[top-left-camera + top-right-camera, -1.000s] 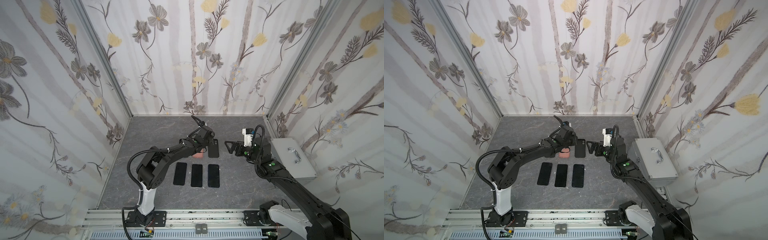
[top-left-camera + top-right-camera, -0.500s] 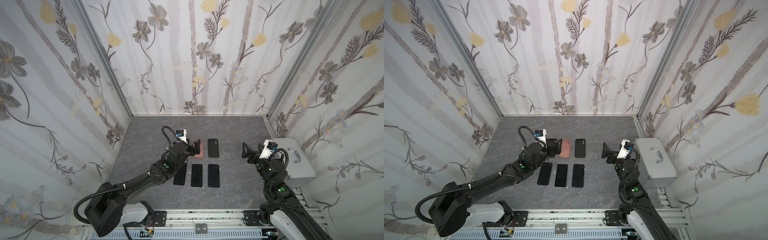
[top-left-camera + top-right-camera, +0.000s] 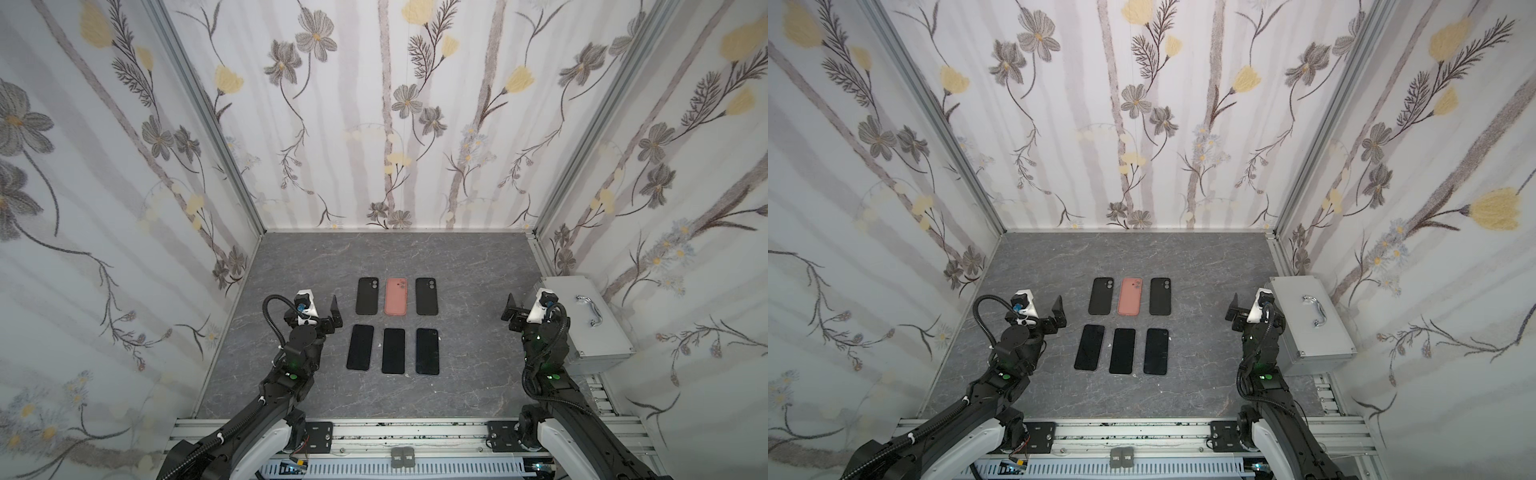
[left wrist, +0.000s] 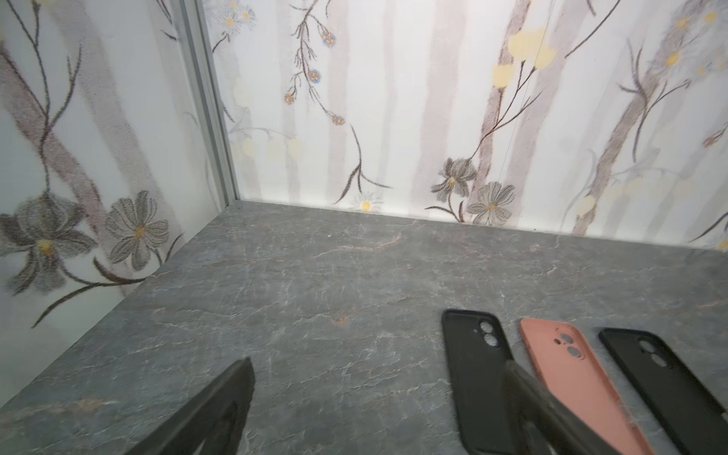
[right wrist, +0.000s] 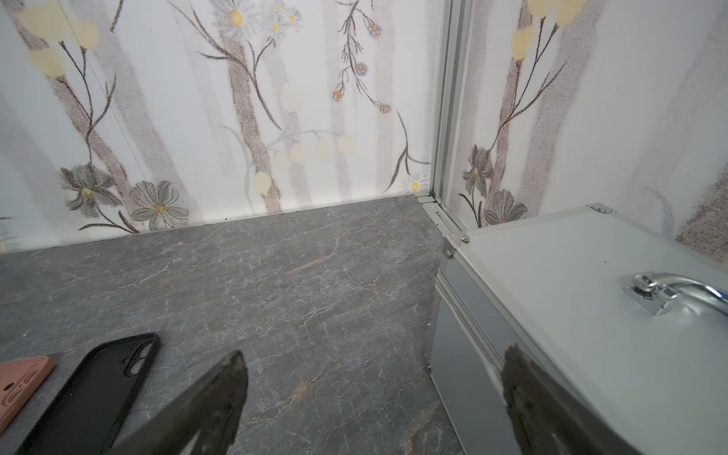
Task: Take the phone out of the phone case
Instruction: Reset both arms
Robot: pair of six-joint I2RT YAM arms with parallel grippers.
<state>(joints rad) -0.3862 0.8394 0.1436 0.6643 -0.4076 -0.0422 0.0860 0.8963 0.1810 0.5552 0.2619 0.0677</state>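
Three phone cases lie flat in a back row in both top views: a black case (image 3: pixel 367 296), a pink case (image 3: pixel 395 296) and another black case (image 3: pixel 427 296). In front of them lie three dark phones (image 3: pixel 360 347) (image 3: pixel 393 351) (image 3: pixel 427 351), screens up, apart from the cases. My left gripper (image 3: pixel 322 311) hovers left of the rows, open and empty. In the left wrist view its open gripper (image 4: pixel 378 362) frames bare table beside the black case (image 4: pixel 476 378) and pink case (image 4: pixel 567 370). My right gripper (image 3: pixel 521 309) is open and empty at the far right, shown as the open gripper (image 5: pixel 374 352) in the right wrist view.
A closed silver metal box (image 3: pixel 582 320) with a chrome handle stands against the right wall, right beside my right gripper. Flowered walls close in the grey stone table (image 3: pixel 374 257) on three sides. An aluminium rail (image 3: pixel 399 432) runs along the front edge.
My left gripper let go at the pink case, opened and drew back to the front left. The pink case now lies flat in the row. My right arm pulled back to the right.
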